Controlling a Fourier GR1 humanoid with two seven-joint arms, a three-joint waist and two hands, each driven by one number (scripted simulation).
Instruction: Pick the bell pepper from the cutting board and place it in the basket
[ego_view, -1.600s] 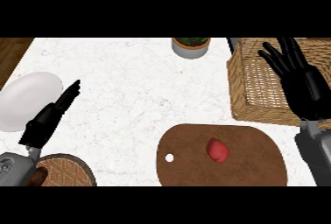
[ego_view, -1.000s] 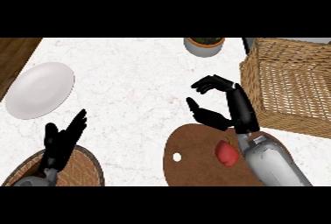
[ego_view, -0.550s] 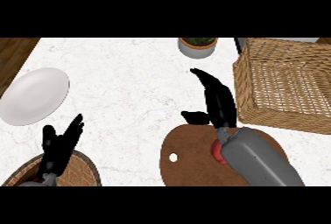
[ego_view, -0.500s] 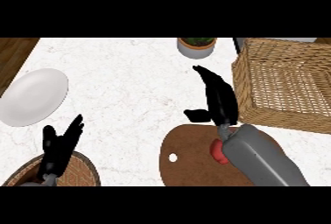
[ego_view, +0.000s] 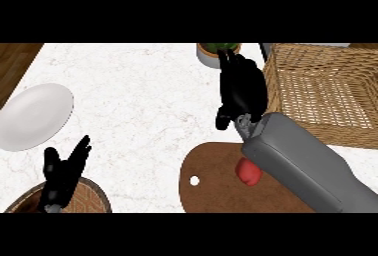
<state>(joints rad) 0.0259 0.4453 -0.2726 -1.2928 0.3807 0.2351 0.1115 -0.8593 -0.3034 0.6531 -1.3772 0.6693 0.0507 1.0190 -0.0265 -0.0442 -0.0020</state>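
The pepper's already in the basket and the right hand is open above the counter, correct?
Not quite. The head view shows the pepper on the cutting board, not in the basket. The right hand is open above the counter.

On the table, the cutting board lies at the near edge, right of centre, with the bell pepper on it, partly under the right forearm. The basket stands behind the board, at the far right. A potted plant sits at the far edge, just left of the basket. Between them, above the table, is the right robot hand. A plate lies far left. Near left, the left robot hand shows above a round woven mat.
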